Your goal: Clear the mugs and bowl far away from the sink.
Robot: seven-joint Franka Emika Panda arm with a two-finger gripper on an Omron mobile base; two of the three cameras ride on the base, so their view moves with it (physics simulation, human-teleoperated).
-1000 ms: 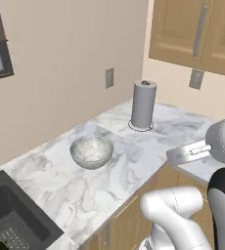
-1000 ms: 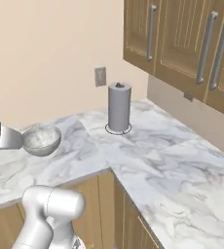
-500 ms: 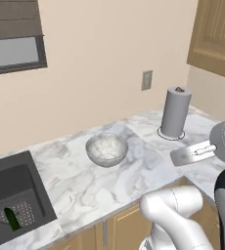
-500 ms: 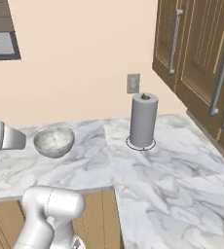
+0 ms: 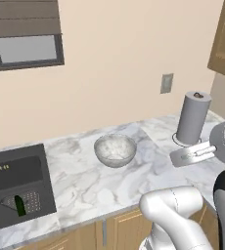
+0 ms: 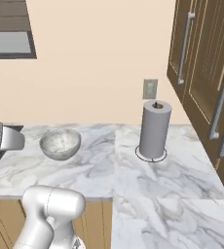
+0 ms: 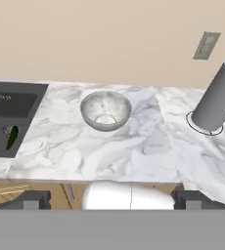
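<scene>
I see the round speckled grey-white bowl (image 7: pixel 105 110) empty on the marble counter (image 7: pixel 148 146), a green object (image 7: pixel 11 138) in the dark sink (image 7: pixel 7 105), gripper (image 7: pixel 112 199) spread wide, holding nothing.

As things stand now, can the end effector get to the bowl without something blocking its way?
Probably yes. The bowl stands alone on the marble counter, apart from the sink and the paper-towel roll. The end effector is open and faces it, with nothing between them.
</scene>
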